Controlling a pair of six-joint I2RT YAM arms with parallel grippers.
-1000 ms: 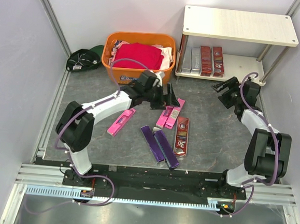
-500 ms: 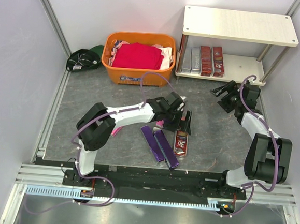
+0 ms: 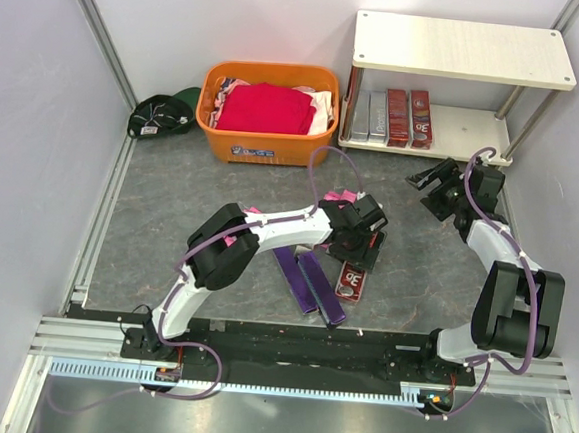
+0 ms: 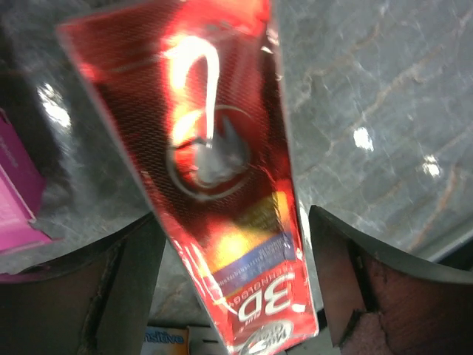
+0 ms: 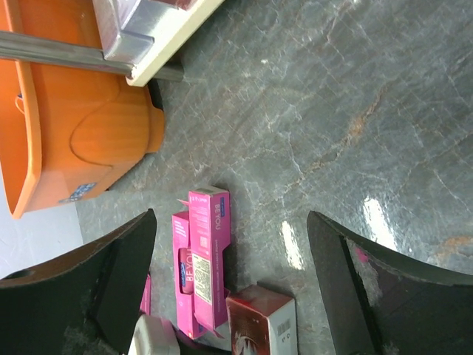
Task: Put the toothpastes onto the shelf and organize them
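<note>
The left arm reaches across the middle of the table [image 3: 160, 206] and its left gripper [image 3: 362, 250] hangs over a dark red toothpaste box [image 3: 351, 281] lying flat there. In the wrist view the fingers [image 4: 111, 288] stand one on each side of this box with a thin strip of table showing between each finger and the cardboard, so the jaws are released and straddle the box without clamping it.

Just left of the red box lie two dark purple boxes [image 3: 309, 283] side by side. Pink boxes [image 5: 203, 259] lie farther back, partly hidden under the left arm.

The right gripper [image 3: 424, 185] hovers on the right, near the front of the shelf [image 3: 463, 50], its jaws spread wide with only bare table between them.

On the shelf's lower board stand two silver-grey boxes [image 3: 369, 114] and, touching them on the right, two dark red boxes [image 3: 409, 117]. The top board is bare.

An orange basket [image 3: 265, 146] holding a red cloth [image 3: 268, 108] sits just left of the shelf.
</note>
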